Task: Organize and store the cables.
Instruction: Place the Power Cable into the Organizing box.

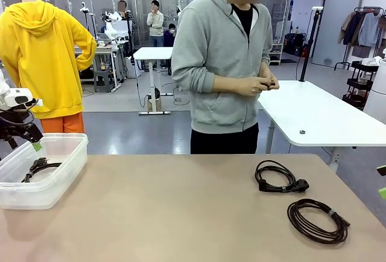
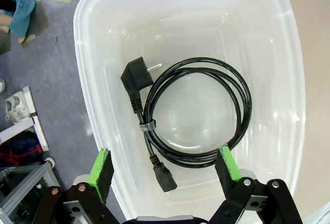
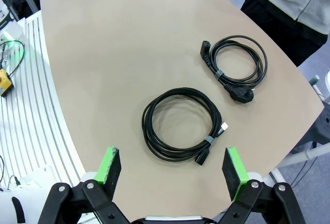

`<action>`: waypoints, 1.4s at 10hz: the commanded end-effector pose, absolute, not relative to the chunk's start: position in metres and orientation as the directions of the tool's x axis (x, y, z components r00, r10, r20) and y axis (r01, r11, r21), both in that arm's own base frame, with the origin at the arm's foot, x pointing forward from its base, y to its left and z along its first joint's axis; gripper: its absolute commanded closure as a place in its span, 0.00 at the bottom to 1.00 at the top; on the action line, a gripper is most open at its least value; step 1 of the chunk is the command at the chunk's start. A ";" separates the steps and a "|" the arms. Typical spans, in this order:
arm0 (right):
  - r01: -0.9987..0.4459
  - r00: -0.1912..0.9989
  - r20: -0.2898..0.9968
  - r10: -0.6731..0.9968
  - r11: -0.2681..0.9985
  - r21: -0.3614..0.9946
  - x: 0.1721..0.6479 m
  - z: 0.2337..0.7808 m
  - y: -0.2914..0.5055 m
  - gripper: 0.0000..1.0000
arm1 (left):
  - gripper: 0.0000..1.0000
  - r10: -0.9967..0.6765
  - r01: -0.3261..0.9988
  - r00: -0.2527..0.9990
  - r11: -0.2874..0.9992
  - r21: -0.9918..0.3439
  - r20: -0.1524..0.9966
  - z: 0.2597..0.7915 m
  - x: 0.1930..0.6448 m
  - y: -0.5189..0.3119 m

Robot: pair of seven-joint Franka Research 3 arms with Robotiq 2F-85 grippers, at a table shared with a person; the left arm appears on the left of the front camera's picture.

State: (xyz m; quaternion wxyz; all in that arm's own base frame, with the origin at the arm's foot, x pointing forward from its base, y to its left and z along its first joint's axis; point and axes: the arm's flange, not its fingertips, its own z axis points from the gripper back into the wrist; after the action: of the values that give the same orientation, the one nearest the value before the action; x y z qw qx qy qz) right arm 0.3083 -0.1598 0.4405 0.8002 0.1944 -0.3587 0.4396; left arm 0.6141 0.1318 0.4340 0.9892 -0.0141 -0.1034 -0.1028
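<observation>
One cable (image 2: 245,97) lies in the bin (image 2: 82,79) beneath the released left gripper (image 2: 164,157). The released right gripper (image 3: 171,154) hovers over the near coil (image 3: 147,123) on the bench (image 3: 103,53), with the far coil (image 3: 218,73) beyond. Next, it should descend and grasp the near one.

Left arm (image 1: 13,100): came in at the left edge of the front view, wrist angled downward.
Left gripper (image 2: 165,166): jaws spread wide, gripping nothing.
Right gripper (image 3: 171,167): jaws spread wide, gripping nothing.
Person's hands (image 1: 258,84): met at waist height, upper centre, fingers together.
</observation>
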 end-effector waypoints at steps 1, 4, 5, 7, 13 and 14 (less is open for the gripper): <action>-0.851 0.335 0.756 0.563 0.526 -0.015 0.310 0.441 -0.161 0.00 | 0.00 -0.256 0.274 0.928 0.961 -0.029 0.271 0.450 0.599 0.126; -0.851 0.335 0.756 0.563 0.526 -0.015 0.310 0.441 -0.161 0.00 | 0.00 -0.350 0.476 0.791 0.867 -0.147 0.501 0.488 0.500 0.137; -0.851 0.335 0.756 0.563 0.526 -0.015 0.310 0.441 -0.161 0.00 | 0.00 -0.388 0.561 0.729 0.811 -0.168 0.564 0.493 0.460 0.145; -0.851 0.335 0.756 0.563 0.526 -0.015 0.310 0.441 -0.161 0.00 | 0.00 -0.490 0.708 0.574 0.700 -0.097 0.656 0.487 0.407 0.156; -0.851 0.335 0.756 0.563 0.526 -0.015 0.310 0.441 -0.161 0.00 | 0.00 -0.700 0.885 0.316 0.461 0.066 0.641 0.459 0.319 0.186; -0.851 0.335 0.756 0.563 0.526 -0.015 0.310 0.441 -0.161 0.00 | 0.00 -0.653 0.850 0.381 0.526 0.031 0.654 0.461 0.332 0.188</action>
State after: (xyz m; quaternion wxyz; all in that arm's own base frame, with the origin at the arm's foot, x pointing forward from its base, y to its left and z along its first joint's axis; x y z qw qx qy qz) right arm 0.3085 -0.1599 0.4410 0.7999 0.1954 -0.3598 0.4388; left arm 0.3268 0.1893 0.4589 0.8072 -0.1509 -0.3079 -0.4805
